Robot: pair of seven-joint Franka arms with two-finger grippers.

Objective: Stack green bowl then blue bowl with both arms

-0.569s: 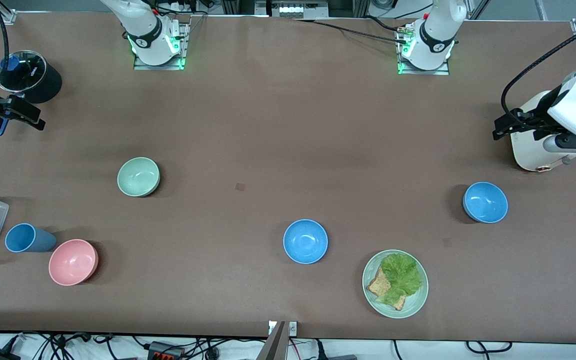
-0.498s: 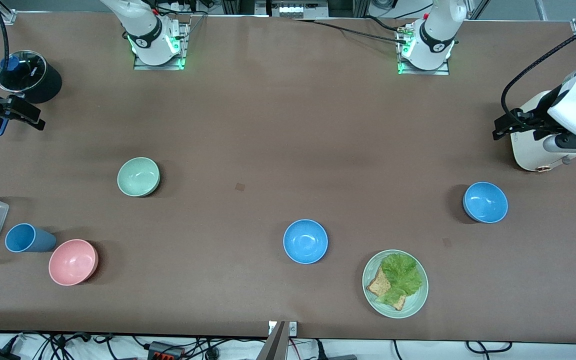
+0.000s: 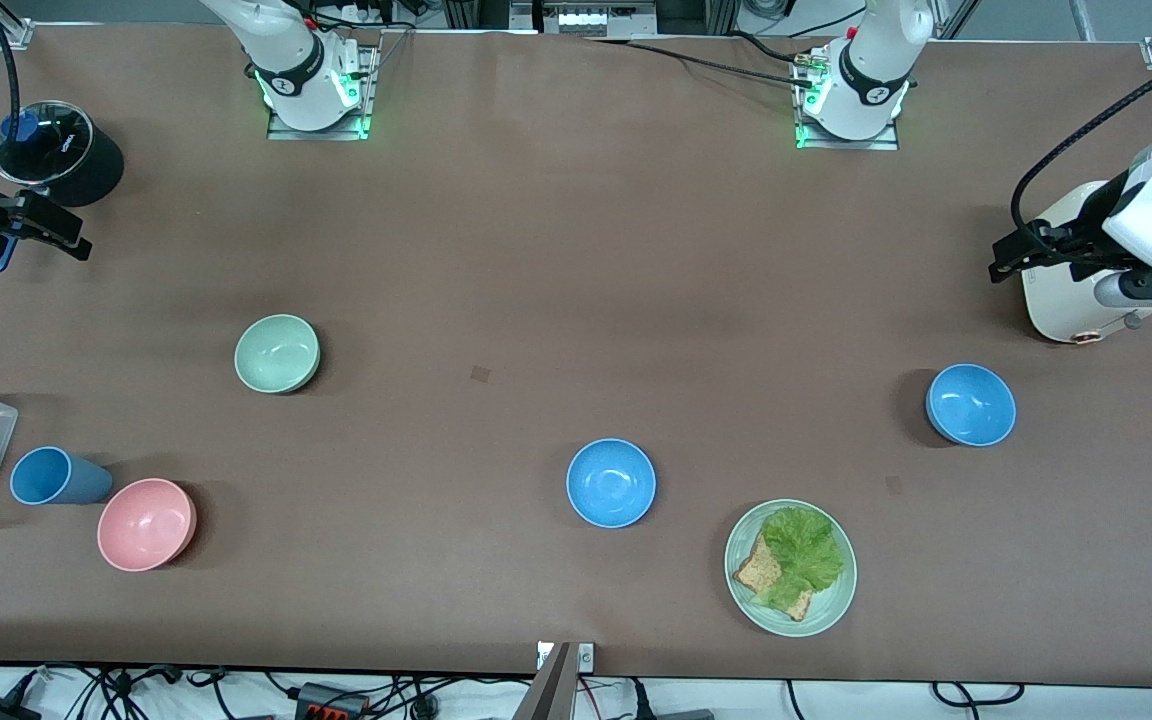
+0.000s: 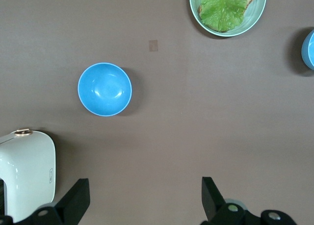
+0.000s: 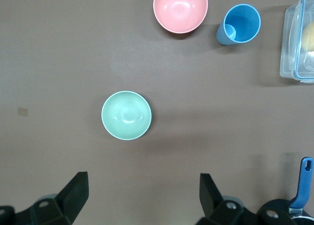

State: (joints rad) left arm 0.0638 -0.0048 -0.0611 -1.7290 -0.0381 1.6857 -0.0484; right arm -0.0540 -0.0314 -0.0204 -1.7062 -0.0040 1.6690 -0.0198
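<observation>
1. Both claws are hanging released and empty: the left gripper (image 4: 142,203) is hovering over the white appliance (image 3: 1061,290) at the left arm's end of the table (image 3: 576,250), with jaws spread wide in the left wrist view, and the right gripper (image 5: 142,200) is waiting, equally spread, over the black pot (image 3: 61,150) at the right arm's end.
2. Green bowl (image 3: 277,353) is sitting upright on the table, well apart from the pot and nearer the front camera than it.
3. One blue bowl (image 3: 971,404) is sitting near the appliance; a second blue bowl (image 3: 611,482) is lying well apart from the appliance, just beside the plate (image 3: 836,600).
4. Risk, as I judge it: with two alike blue bowls, the left arm could be heading for the wrong one, and a glossy rim could be slipping from a pinch.
5. Since the earlier frame, the left gripper is sitting in practically the same place; bowls are staying put.
</observation>
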